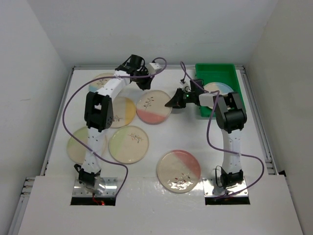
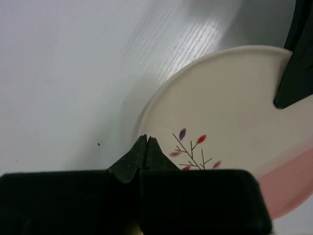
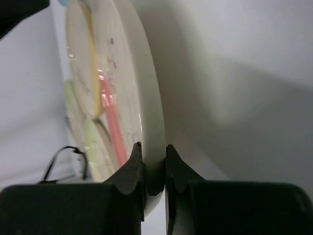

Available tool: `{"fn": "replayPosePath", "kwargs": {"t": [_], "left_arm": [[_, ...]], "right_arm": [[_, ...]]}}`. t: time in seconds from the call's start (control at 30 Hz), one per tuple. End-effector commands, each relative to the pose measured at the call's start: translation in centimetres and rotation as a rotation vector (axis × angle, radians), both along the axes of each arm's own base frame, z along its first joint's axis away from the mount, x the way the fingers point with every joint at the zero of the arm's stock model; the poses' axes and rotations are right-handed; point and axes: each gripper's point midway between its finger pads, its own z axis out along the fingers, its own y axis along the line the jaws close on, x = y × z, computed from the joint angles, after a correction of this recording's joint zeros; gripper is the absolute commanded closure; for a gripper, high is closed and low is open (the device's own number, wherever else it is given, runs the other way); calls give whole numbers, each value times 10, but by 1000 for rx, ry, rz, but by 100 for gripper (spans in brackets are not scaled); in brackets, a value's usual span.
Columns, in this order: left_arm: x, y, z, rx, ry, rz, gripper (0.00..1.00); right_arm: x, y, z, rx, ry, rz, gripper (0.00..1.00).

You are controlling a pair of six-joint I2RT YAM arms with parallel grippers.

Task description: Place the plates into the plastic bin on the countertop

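A cream plate with a pink segment (image 1: 153, 106) lies on the white countertop (image 1: 205, 142) left of the green plastic bin (image 1: 221, 73). My right gripper (image 1: 171, 104) is shut on its right rim; in the right wrist view the fingers (image 3: 152, 149) pinch the plate (image 3: 142, 73), seen edge-on. My left gripper (image 1: 145, 87) is shut and holds nothing, its tips at the plate's far rim. In the left wrist view it (image 2: 147, 138) sits over the plate's (image 2: 230, 98) edge beside the sprig motif. The bin holds one plate with a blue segment (image 1: 218, 88).
Other plates lie on the countertop: yellow-segment (image 1: 123, 111), green-segment (image 1: 128, 143), one at the left edge (image 1: 78, 147), pink-segment at the front (image 1: 178, 170), and one under the left arm (image 1: 100, 81). White walls bound the left, right and back.
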Motion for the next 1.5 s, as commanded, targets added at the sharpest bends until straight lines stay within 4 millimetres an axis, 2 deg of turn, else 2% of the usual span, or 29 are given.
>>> {"fn": "replayPosePath", "kwargs": {"t": [0.0,0.03,0.07,0.1,0.13,0.17,0.2,0.23,0.27,0.3,0.33,0.37,0.4,0.43,0.47,0.5,0.53,0.57,0.6,0.67,0.77,0.83,1.0,1.1,1.17,1.27,1.3,1.43,1.47], "left_arm": [[10,-13,32,-63,-71,3,100],[16,-8,45,-73,-103,15,100],[20,2,45,-72,-99,44,95],[23,6,59,-86,-117,62,86],[26,12,64,-89,-126,72,66],[30,24,78,-110,-136,113,57],[33,32,78,-107,-133,140,51],[37,48,86,-121,-134,181,45],[38,50,85,-111,-138,194,43],[43,69,93,-116,-144,246,42],[43,78,97,-121,-144,268,40],[43,89,88,-108,-126,291,40],[44,107,90,-115,-121,331,40],[44,116,93,-115,-119,358,39],[41,124,88,-110,-106,371,39],[42,136,83,-105,-95,393,39],[40,142,86,-105,-97,403,39],[36,147,84,-102,-88,412,39],[33,147,84,-101,-84,412,39],[30,163,87,-86,-94,435,39],[12,181,62,-28,-26,476,38],[4,189,46,4,12,481,37],[-22,219,11,57,126,560,24],[-33,235,4,49,161,597,19],[-38,243,3,50,169,612,19],[-47,255,1,58,181,642,19],[-50,263,3,64,176,661,19],[-59,276,-5,84,200,695,19],[-60,283,-5,93,199,713,19]], "right_arm": [[23,-10,57,27,-171,-50,100],[26,-14,65,17,-191,-65,100],[30,-20,72,14,-206,-81,100],[34,-24,103,22,-264,-97,100],[37,-28,115,30,-280,-115,100],[42,-41,138,50,-309,-158,100],[44,-46,148,60,-323,-177,100],[47,-60,181,87,-398,-229,100],[50,-77,190,101,-397,-289,100],[57,-89,202,100,-442,-347,100],[53,-113,213,97,-454,-460,100],[50,-116,212,96,-447,-497,100],[56,-160,202,55,-434,-647,100],[50,-174,219,75,-462,-714,100],[46,-205,191,48,-395,-858,100],[41,-215,194,58,-395,-904,100],[41,-244,208,104,-430,-997,100],[31,-255,184,113,-367,-1068,100],[28,-261,190,144,-374,-1101,100],[18,-283,184,142,-388,-1193,100],[13,-306,173,99,-378,-1301,100],[12,-310,163,70,-352,-1318,100],[12,-319,122,7,-248,-1338,100],[16,-316,106,-7,-213,-1308,99],[18,-315,99,-28,-182,-1290,91],[15,-314,72,-120,-69,-1253,77],[7,-313,56,-167,-3,-1240,73],[-11,-325,32,-360,189,-1230,49],[-14,-325,29,-385,210,-1211,49]]}}
